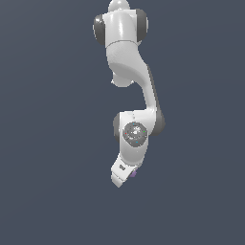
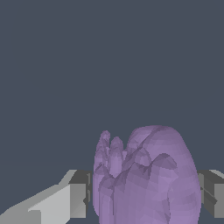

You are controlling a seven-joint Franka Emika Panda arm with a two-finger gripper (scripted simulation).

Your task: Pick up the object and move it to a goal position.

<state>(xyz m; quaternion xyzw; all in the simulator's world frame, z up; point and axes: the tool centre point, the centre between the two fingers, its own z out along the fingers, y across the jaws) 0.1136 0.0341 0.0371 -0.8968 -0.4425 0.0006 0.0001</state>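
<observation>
The blob [image 2: 146,177] sits between the gripper [image 2: 144,197] fingers [image 2: 78,199], one finger at each flank, pinching it or very nearly so. Its long axis runs along the fingers, away from the wrist. In the exterior view only a purple sliver [image 1: 133,174] shows beside the gripper [image 1: 123,176]. No containers visible. No goal marker visible.

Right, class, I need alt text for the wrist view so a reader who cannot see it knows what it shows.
A lumpy purple object fills the space between the gripper's two grey and white fingers, which sit close against its sides. Behind it there is only a plain dark blue-grey background.
</observation>
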